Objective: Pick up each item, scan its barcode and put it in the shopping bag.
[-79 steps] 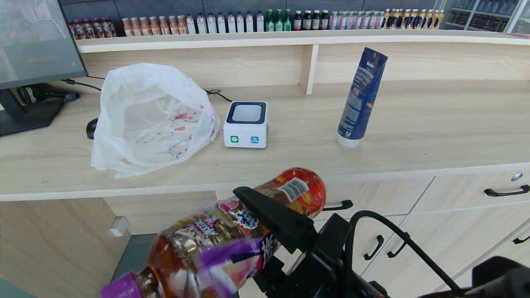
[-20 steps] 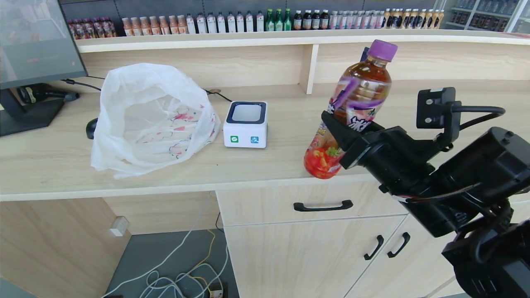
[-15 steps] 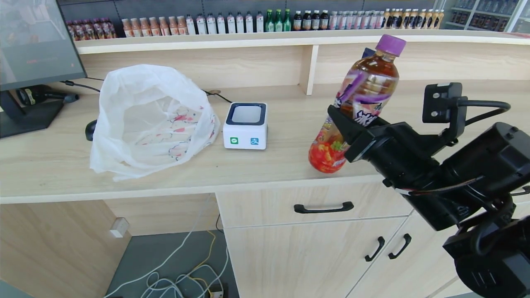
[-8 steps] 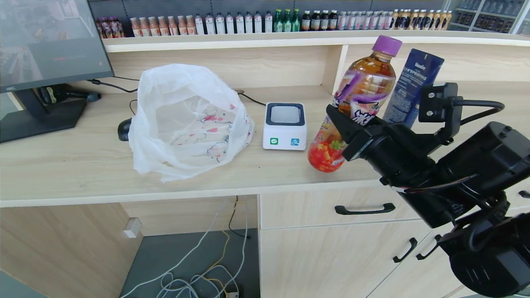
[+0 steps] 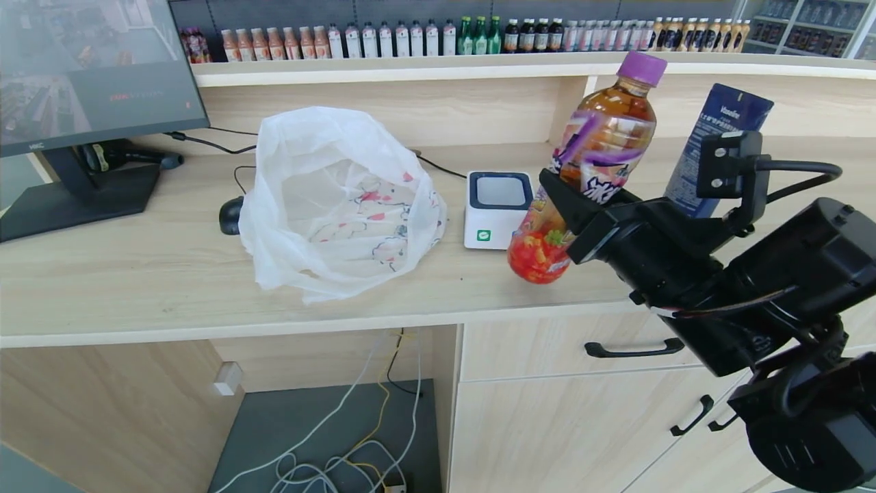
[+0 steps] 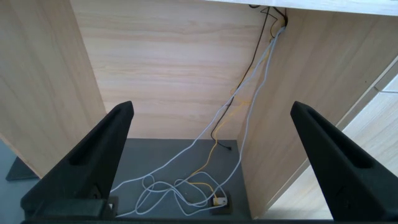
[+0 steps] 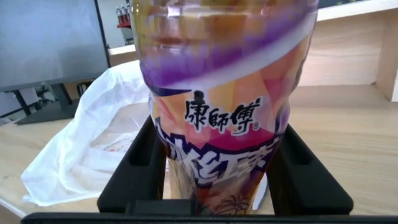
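My right gripper (image 5: 571,195) is shut on a tea bottle (image 5: 594,159) with a purple cap, holding it nearly upright above the counter's front edge. The bottle's red base hangs just right of the white barcode scanner (image 5: 494,209). The open white shopping bag (image 5: 341,198) lies left of the scanner. A dark blue tube (image 5: 715,140) stands behind my right arm. In the right wrist view the bottle (image 7: 225,93) sits between the black fingers (image 7: 138,163), with the bag (image 7: 87,152) beyond. My left gripper (image 6: 211,155) is open, down below the counter above loose cables.
A monitor (image 5: 89,75) on its stand and a black mouse (image 5: 231,215) sit at the counter's left. A raised back shelf (image 5: 410,63) carries a row of drinks bottles. Drawers with black handles (image 5: 633,350) lie under the counter, and cables (image 5: 321,452) trail on the floor.
The bottle went from tilted low before the counter to upright above it. The camera has since shifted left, and the bottle has come closer to the scanner. The grip is unchanged.
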